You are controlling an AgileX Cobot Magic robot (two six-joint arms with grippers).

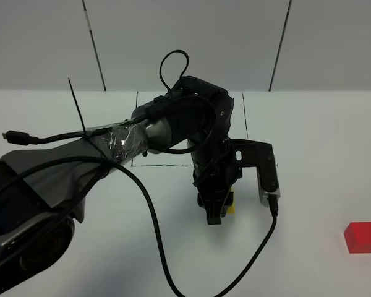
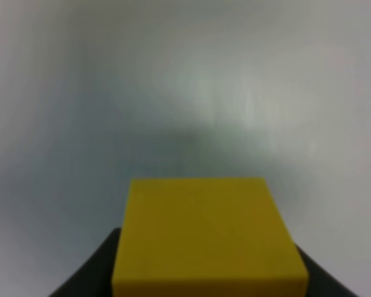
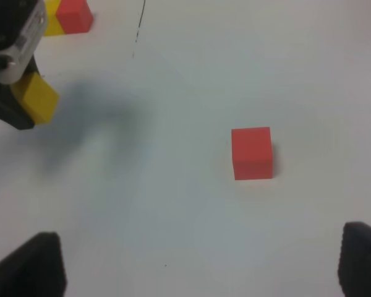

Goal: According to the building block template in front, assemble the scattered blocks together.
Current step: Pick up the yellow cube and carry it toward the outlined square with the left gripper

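Note:
My left gripper (image 1: 216, 209) is shut on the yellow cube (image 1: 230, 203), which fills the left wrist view (image 2: 207, 238) between the dark fingers (image 2: 89, 275). In the right wrist view the cube (image 3: 37, 99) hangs tilted, well above the table. The red cube (image 1: 362, 237) lies alone at the front right and also shows in the right wrist view (image 3: 252, 153). My right gripper (image 3: 201, 266) is open and empty, short of the red cube. The yellow-red template (image 3: 68, 17) shows only in the right wrist view; in the high view the left arm hides it.
The thin black square outline (image 1: 245, 117) is drawn on the white table at the back middle. The left arm's cable (image 1: 154, 229) loops over the table in front. A grey wall (image 1: 185, 37) stands behind the table.

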